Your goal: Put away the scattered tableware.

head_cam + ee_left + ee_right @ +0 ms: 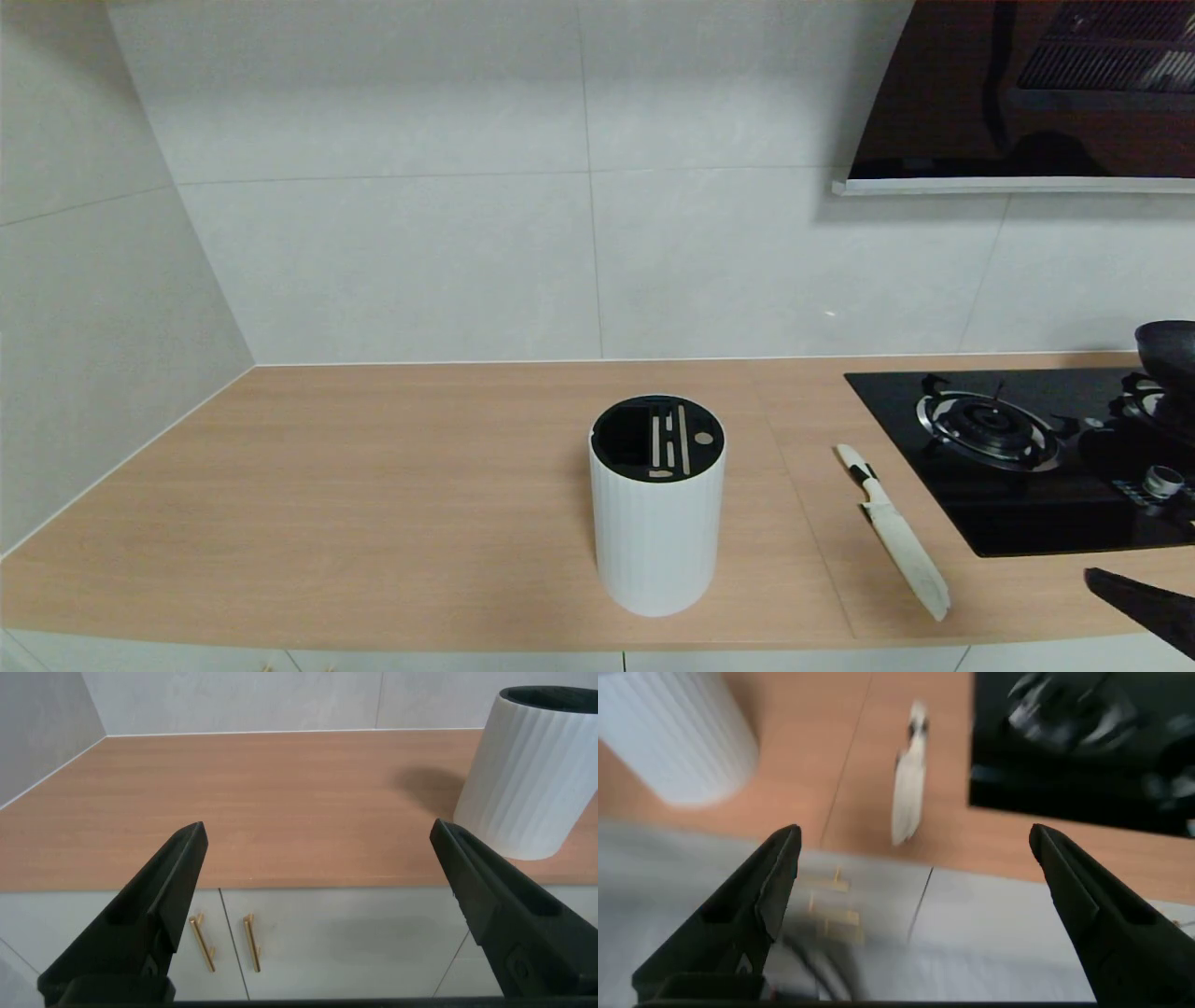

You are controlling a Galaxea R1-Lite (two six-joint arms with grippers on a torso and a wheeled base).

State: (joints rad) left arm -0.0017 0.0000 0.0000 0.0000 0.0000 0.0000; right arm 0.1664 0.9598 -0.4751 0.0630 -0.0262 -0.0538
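Note:
A white knife [893,530] with a black band on its handle lies flat on the wooden counter [373,485], between the holder and the hob; it shows again as the knife [909,784]. A white ribbed cylindrical knife holder [657,504] with a black slotted top stands upright mid-counter, also seen as the holder [531,770] and the holder [677,733]. My right gripper [915,905] is open, hanging off the counter's front edge short of the knife; one finger tip [1144,607] shows at the lower right. My left gripper [322,905] is open and empty, in front of the counter edge, left of the holder.
A black gas hob [1027,448] with burners fills the counter's right end, a dark pan [1167,350] on its far burner. A range hood [1018,93] hangs above. Tiled walls close the back and left. Cabinet doors with brass handles [224,943] sit below the counter.

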